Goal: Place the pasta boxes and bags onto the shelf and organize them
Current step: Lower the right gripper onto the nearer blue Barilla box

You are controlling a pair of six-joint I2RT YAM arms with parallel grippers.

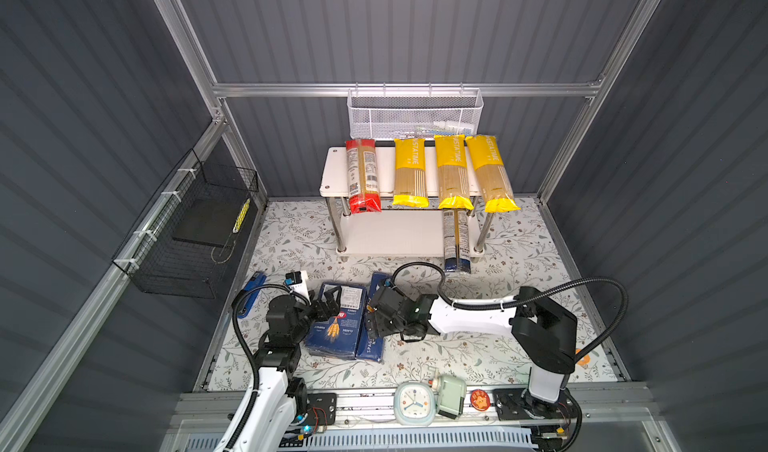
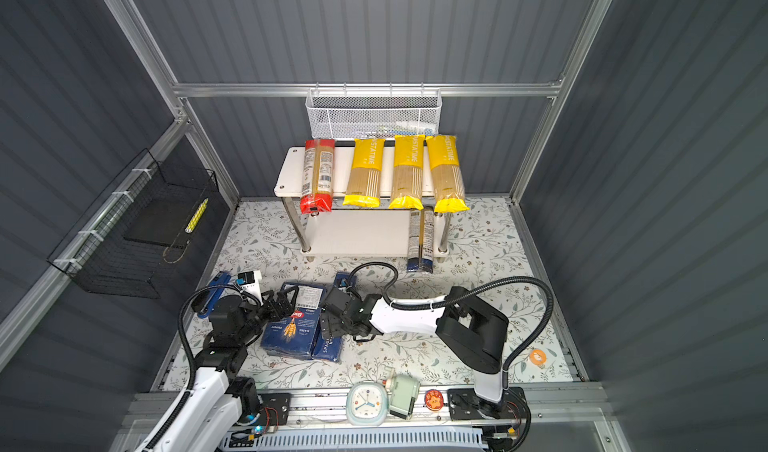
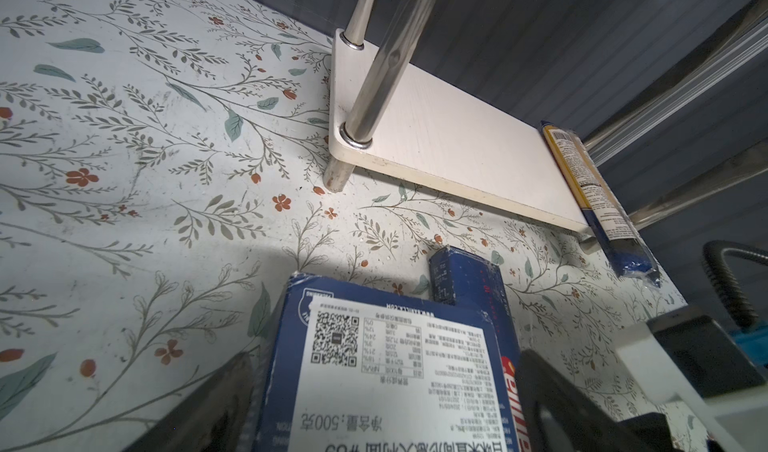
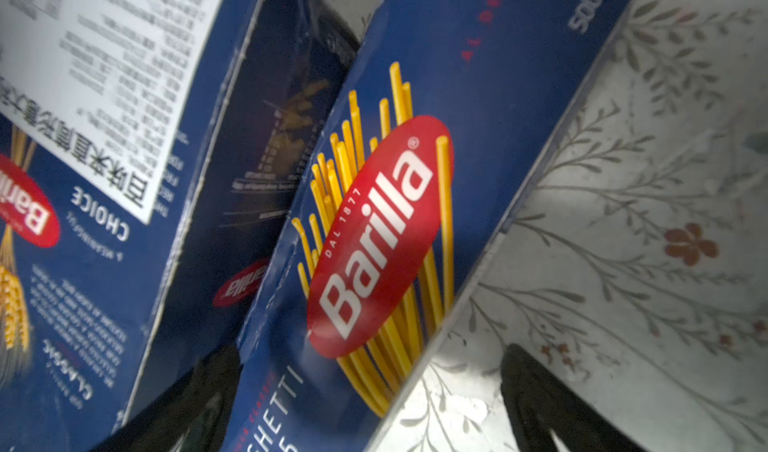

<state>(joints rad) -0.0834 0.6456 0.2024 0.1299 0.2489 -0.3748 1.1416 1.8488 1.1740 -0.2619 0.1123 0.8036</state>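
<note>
On the white shelf, the top board carries a red-ended bag and three yellow bags. A dark-ended bag lies on the lower board and juts forward. Two blue pasta boxes lie side by side on the table. My left gripper is open, its fingers flanking the wide box. My right gripper is open astride the narrow spaghetti box, with table showing beside it.
A white mesh basket hangs on the back rail above the shelf. A black wire basket hangs on the left wall. A blue tool lies left of the boxes. A clock and a mint-green device stand at the front edge.
</note>
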